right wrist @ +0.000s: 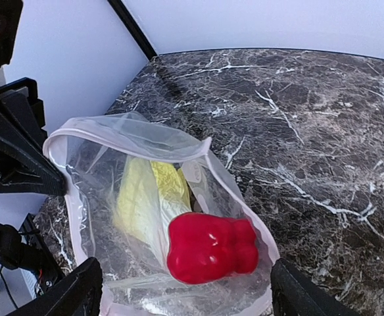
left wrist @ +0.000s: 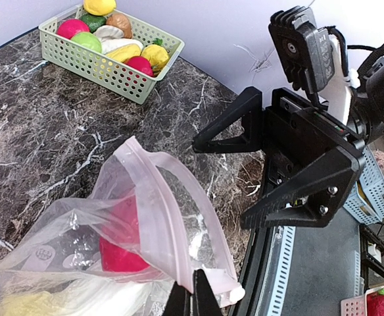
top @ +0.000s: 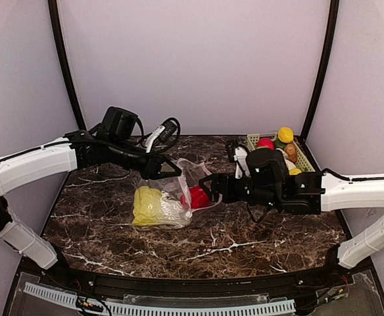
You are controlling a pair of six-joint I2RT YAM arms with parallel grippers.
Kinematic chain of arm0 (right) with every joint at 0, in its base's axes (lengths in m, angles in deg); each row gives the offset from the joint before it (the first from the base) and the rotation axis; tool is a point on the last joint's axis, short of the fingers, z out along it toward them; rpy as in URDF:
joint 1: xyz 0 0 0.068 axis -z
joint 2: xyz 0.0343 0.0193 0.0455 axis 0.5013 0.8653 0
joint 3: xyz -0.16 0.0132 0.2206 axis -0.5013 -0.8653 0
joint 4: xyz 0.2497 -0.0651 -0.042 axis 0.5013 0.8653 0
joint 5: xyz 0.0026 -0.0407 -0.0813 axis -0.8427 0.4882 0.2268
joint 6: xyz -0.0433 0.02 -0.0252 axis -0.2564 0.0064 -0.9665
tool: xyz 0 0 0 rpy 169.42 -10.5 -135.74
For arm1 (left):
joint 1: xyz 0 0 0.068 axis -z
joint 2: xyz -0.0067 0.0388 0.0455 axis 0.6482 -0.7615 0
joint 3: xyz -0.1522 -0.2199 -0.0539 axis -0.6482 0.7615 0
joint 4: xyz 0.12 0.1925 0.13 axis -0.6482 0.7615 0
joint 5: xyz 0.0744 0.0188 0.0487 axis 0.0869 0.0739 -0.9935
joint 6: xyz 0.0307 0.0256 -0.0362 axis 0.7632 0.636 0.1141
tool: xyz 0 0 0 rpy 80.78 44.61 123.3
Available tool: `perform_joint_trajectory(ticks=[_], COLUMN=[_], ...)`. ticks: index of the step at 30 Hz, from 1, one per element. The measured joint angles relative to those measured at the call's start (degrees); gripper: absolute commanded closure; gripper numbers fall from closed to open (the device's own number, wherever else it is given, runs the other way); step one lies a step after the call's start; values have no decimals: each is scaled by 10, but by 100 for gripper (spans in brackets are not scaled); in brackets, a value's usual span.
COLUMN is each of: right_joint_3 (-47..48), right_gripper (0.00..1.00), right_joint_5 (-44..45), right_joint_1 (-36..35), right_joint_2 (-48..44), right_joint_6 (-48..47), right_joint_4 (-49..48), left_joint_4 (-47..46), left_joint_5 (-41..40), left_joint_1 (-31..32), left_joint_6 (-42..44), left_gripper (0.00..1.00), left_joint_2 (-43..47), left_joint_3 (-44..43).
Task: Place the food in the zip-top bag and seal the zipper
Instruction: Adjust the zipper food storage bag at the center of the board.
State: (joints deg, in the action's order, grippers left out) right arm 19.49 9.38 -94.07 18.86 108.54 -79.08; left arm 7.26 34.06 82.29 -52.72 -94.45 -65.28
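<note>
The zip-top bag (top: 179,187) lies mid-table with its mouth held open toward the right. My left gripper (left wrist: 193,294) is shut on the pink-white zipper (left wrist: 158,197) at the bag's upper rim, beside a small white tab (left wrist: 235,293). A yellow-white cabbage (right wrist: 149,194) lies deep in the bag. A red food piece (right wrist: 212,247) rests just inside the mouth. My right gripper (right wrist: 189,296) stands open at the mouth, one finger on each side of the red piece and not touching it. In the top view, the right gripper (top: 208,187) is next to that red piece (top: 198,196).
A light green mesh basket (top: 305,158) at the back right holds several more toy foods (left wrist: 106,29), red, yellow, green and brown. The right arm's bulk (top: 271,181) lies between the basket and the bag. Grey walls close in the table at the back and sides.
</note>
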Motion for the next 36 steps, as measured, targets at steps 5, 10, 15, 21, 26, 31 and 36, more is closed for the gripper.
perform_joint_trajectory(ticks=[5,10,15,21,26,31,36], right_joint_3=[-30,-56,-57,-45,-13,85,221], right_gripper=[29,41,46,69,100,100,100], right_joint_5=[13,2,-17,-45,-75,-101,-148], right_joint_1=[8,38,58,71,74,75,76], right_joint_2=[-15,-11,-1,36,65,65,47], right_joint_6=[48,80,92,83,56,7,-52], right_joint_4=[37,66,66,61,64,121,161], left_joint_4=[-1,-1,-2,-2,-2,-3,-16], left_joint_5=[4,5,7,8,7,10,19], left_joint_1=[0,0,0,0,0,-13,-51], left_joint_6=[0,0,0,0,0,-17,-75], left_gripper=[99,99,99,99,99,99,99], left_joint_2=[-2,-2,-3,-3,-3,-2,9], left_joint_3=[1,1,1,1,1,-3,-28])
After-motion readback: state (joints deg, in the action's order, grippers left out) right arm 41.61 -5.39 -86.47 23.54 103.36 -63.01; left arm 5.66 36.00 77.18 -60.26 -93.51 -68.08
